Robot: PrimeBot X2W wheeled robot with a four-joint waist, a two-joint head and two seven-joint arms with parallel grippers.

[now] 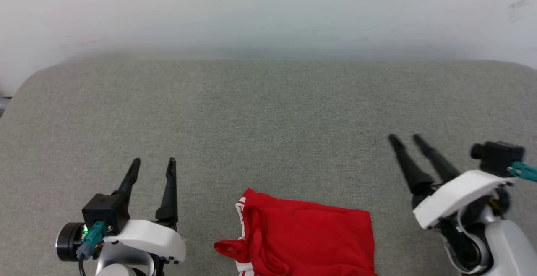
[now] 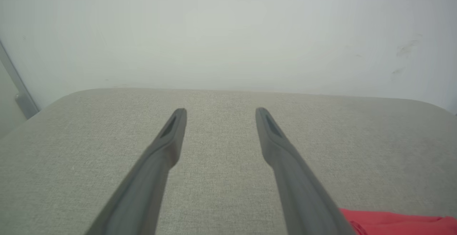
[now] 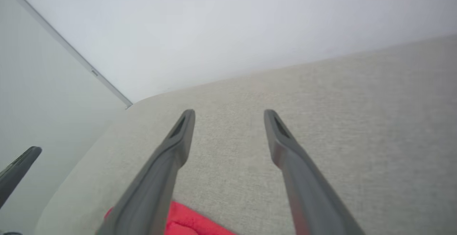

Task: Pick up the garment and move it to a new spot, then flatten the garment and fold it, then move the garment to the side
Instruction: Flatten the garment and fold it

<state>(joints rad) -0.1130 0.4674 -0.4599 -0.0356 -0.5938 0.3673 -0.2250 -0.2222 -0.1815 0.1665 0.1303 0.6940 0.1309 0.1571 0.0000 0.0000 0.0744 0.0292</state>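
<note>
- Spanning the head view, a grey-green woven tabletop (image 1: 268, 112) runs wide from side to side, with rounded far corners. The weave is fine and even.
- A plain pale wall (image 1: 268, 11) stands behind it, with faint scuff marks at the upper right. In the left wrist view a grey strip (image 2: 18, 88) runs down the wall on the left.
- The garment (image 1: 306, 234) lies on the near part of the tabletop, between the two arms and touching neither. It is a red, roughly rectangular bundle with creases along its left side.
- Red-and-white striped trim (image 1: 241, 209) shows on the garment's left edge.
- The garment's near part is cut off by the bottom of the head view. The wrist views catch a corner of it: red low on the right (image 2: 400, 222), and red low behind a finger (image 3: 185, 220).
- The left gripper (image 1: 153, 161) hovers over bare fabric left of the garment, fingers spread and holding nothing. Its own view shows the same gap (image 2: 220, 111).
- The right gripper (image 1: 404, 138) is at the right, angled up-left, fingers likewise apart and empty (image 3: 229, 113).
- A black camera block (image 1: 105, 211) with a teal plug sits on the left wrist.
- A dark finger (image 3: 18, 163) at the left edge of the right wrist view is blurred and mostly cropped.
</note>
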